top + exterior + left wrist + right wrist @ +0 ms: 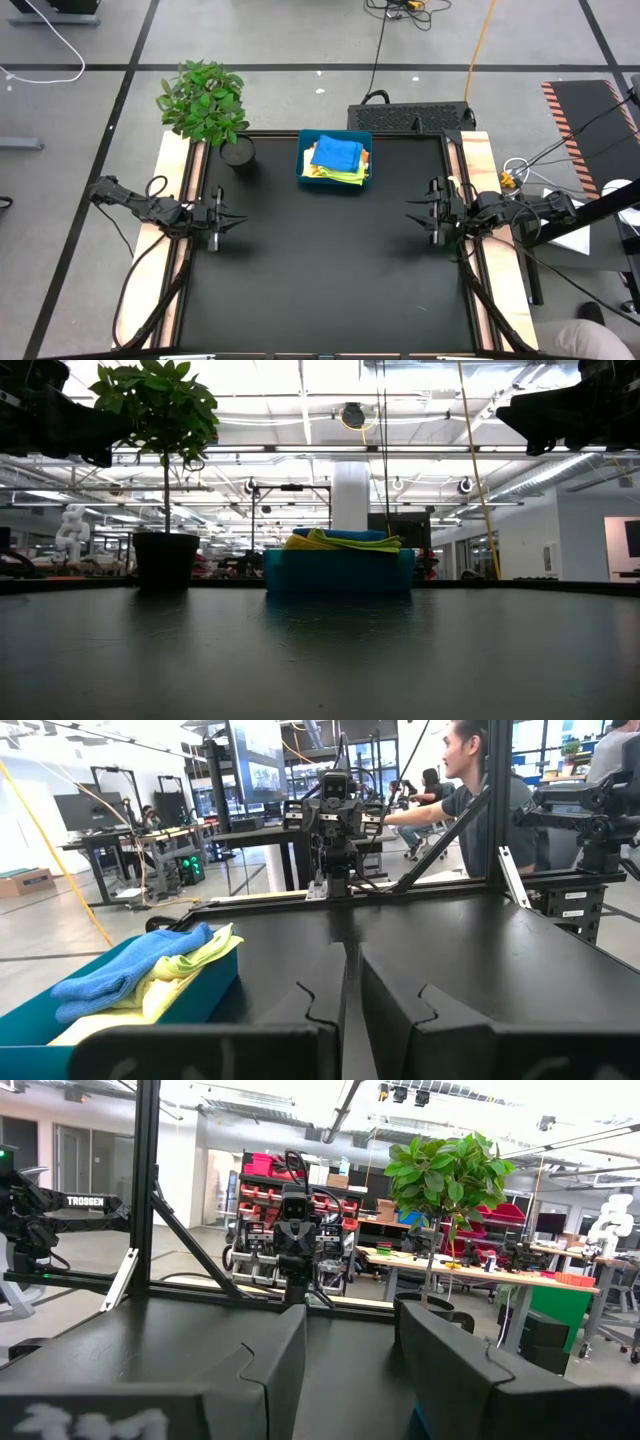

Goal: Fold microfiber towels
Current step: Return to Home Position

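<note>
The microfiber towels (337,157) lie piled in a teal tray (302,170) at the middle of the table's far edge. A blue towel (130,970) is on top, with lime green (195,958) and pale yellow ones under it. In the low view the pile (340,541) shows above the tray's rim. My left gripper (243,221) hovers at the table's left edge, shut and holding nothing; its own view shows only a thin slit between the fingers (347,1010). My right gripper (408,214) hovers at the right edge, open and holding nothing (350,1325). Both point toward the table's middle.
A potted plant (205,100) stands at the far left corner, its dark pot (238,152) just left of the tray. The black tabletop (330,270) spreads between the two grippers. A person (480,790) sits beyond the table's right side.
</note>
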